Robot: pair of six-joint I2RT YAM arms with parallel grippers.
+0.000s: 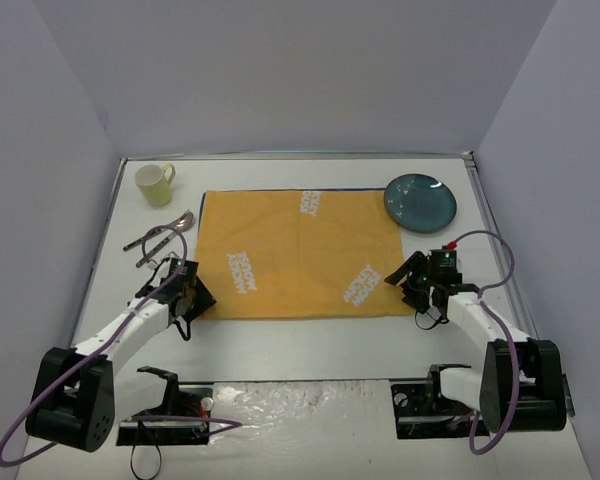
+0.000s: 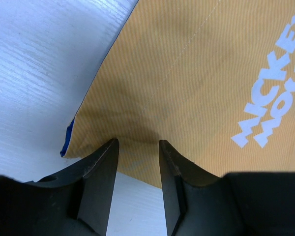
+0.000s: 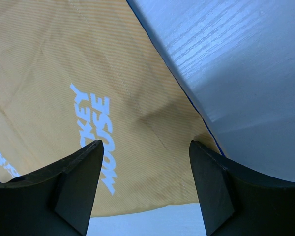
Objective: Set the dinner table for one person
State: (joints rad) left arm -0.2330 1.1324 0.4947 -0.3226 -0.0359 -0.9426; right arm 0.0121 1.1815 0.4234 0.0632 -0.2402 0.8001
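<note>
Nearest the arms, the left claw point(image 2: 137, 142) stood over the near left corner of the orange placemat point(image 1: 300, 255). Its jaws were narrowly parted astride the cloth's near edge, with nothing visibly pinched between them. The right claw point(image 3: 147, 145) hung over the near right corner with its jaws spread wide and nothing in them, above a slight wrinkle in the cloth. The placemat lay flat across the middle of the white bench point(image 1: 310, 345), which filled the whole working area under everything else. By my judgement the setting was only at its start: the mat was down and probably being straightened, but nothing had been laid on it. Further back on the left, off the mat, lay the cutlery point(image 1: 160, 237): a spoon and another piece I could not identify. Far right, just beyond the mat's corner, sat the teal plate point(image 1: 420, 200), with no food on it. Farthest, at the far left, stood the pale green mug point(image 1: 155, 184), upright, and it looked empty.
</note>
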